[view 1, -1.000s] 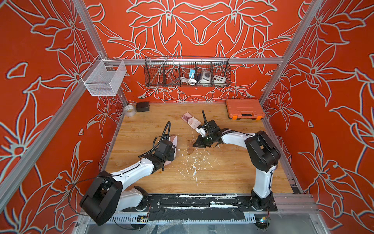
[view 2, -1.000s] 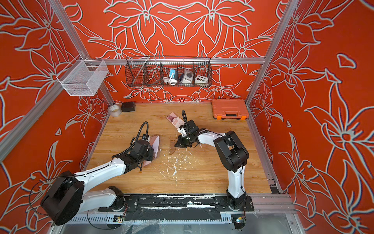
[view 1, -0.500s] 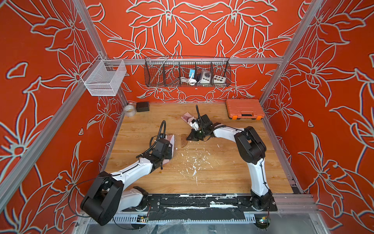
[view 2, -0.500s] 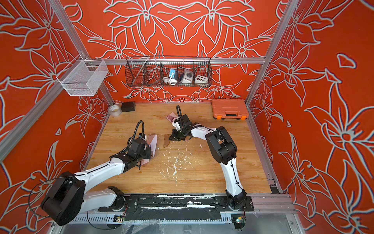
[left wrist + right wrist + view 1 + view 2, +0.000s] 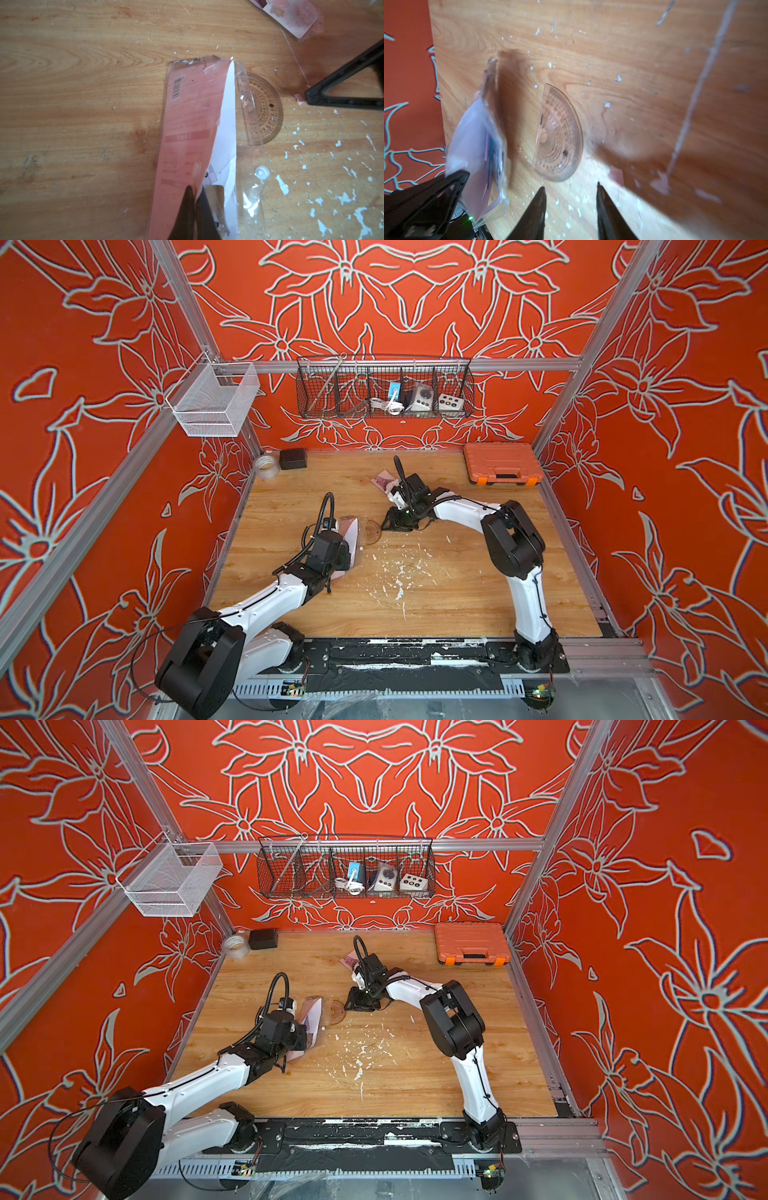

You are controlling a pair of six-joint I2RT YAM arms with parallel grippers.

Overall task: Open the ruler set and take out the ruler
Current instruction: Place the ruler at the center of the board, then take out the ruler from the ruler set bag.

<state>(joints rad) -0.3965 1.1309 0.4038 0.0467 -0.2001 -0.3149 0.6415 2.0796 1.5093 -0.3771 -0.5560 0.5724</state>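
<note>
In both top views the right hand [image 5: 388,526], pressed together a second ago, is spreading its tips just beside the protractor [image 5: 371,531]. The protractor is lying loose near the middle of the desk [image 5: 457,593], against the ruler set [image 5: 351,533]. In the left wrist view the left hand [image 5: 195,193] is pinching the ruler set's near end. In the right wrist view the right hand is holding nothing, so one piece is probably out and released.

Protractor [image 5: 371,532] flat on tabletop [image 5: 457,605] between tilted pouch [image 5: 351,533] and right gripper [image 5: 570,186]; little room there. Orange case [image 5: 500,462], tape roll [image 5: 266,466], black box [image 5: 293,459] fill far corners. Near-right tabletop open.
</note>
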